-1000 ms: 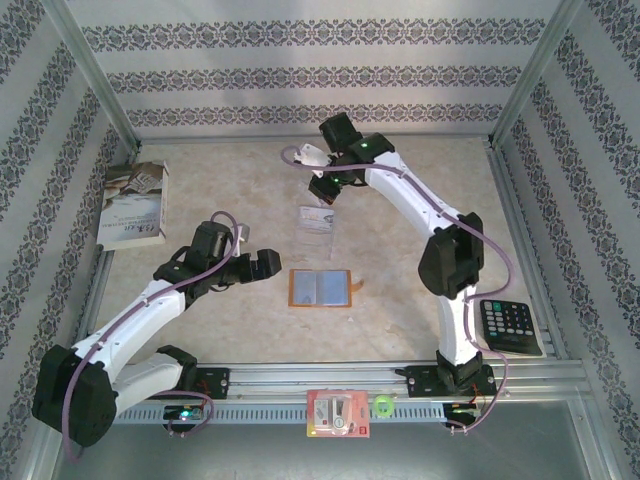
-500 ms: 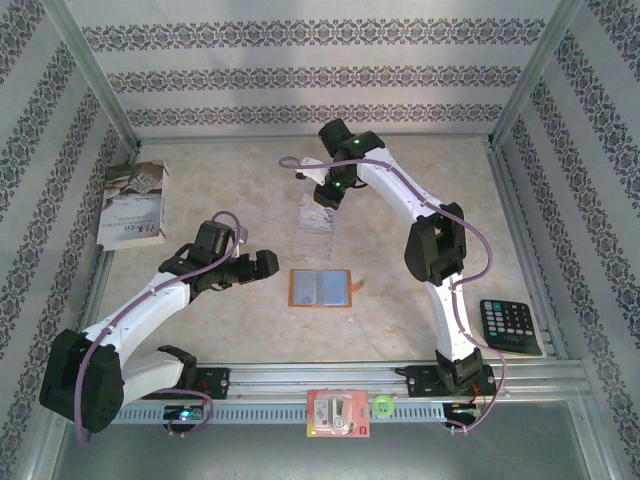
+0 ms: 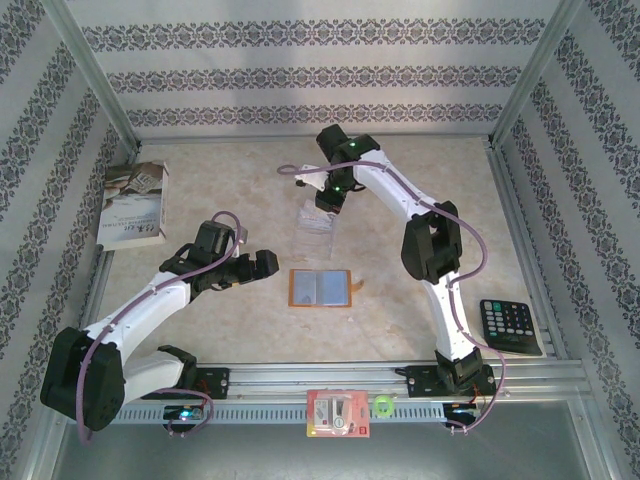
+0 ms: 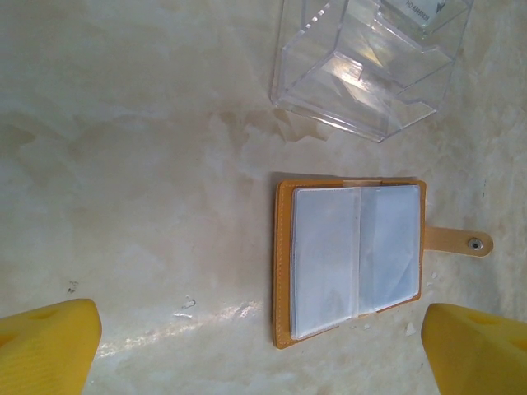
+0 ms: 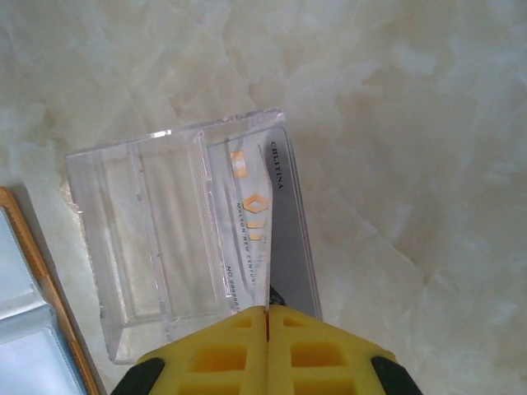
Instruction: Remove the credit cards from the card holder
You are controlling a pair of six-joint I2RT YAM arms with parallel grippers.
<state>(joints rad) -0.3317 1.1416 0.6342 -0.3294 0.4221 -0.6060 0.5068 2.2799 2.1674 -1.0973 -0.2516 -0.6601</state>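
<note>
My right gripper (image 5: 268,317) has its fingers pressed together, pinching the near edge of a credit card (image 5: 284,239). The card reaches straight ahead of the fingertips into a slot of the clear tray (image 5: 156,247). I judge it best to part them only once the card seats squarely. My left gripper (image 4: 263,346) hangs spread wide, with the card holder (image 4: 350,259) lying open on the table ahead of and below its fingers.

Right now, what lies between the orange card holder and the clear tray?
Just bare table, in the left wrist view: card holder and tray lie apart.
</note>
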